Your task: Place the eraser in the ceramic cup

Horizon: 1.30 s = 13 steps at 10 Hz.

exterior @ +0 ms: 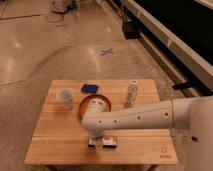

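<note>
Lab-like test hall; polished concrete floor point(40, 50); blue tape cross point(106, 51) on it; lone wooden table point(55, 145).

Pale wooden table point(55, 145) with light grain on a glossy beige speckled floor point(45, 50) marked with a small blue cross point(106, 51). Whitish-grey cup point(65, 97). Orange plate point(85, 103). Dark blue pad point(90, 88). Clear bottle point(131, 93) with a white label. White arm point(145, 116) dotted with small dark holes. Its gripper point(101, 141), a yellowish tint at the tip, is down on the eraser point(112, 142) at the table's front: black sides, white top, red-orange marks
</note>
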Each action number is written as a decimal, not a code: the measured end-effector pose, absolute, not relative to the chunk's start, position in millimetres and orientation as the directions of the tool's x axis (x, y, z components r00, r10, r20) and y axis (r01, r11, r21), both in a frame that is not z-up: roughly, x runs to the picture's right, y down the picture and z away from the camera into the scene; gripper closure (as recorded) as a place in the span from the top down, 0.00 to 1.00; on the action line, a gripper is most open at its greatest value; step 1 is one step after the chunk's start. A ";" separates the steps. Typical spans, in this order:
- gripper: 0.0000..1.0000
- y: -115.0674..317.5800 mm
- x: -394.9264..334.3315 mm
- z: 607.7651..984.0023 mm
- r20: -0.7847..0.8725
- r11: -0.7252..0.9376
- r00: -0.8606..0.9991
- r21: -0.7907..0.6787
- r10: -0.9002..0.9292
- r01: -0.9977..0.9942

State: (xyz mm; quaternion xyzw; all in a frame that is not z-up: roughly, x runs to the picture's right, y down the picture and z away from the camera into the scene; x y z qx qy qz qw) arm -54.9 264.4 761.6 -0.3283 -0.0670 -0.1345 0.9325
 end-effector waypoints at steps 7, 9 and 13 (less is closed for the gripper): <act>0.22 266.4 -58.1 773.8 0.215 0.751 0.959 -0.599 -0.184 0.278; 0.03 262.3 -55.8 767.3 0.239 0.751 0.958 -0.600 -0.162 0.276; 0.00 236.2 -44.5 728.7 0.288 0.765 0.950 -0.584 -0.118 0.272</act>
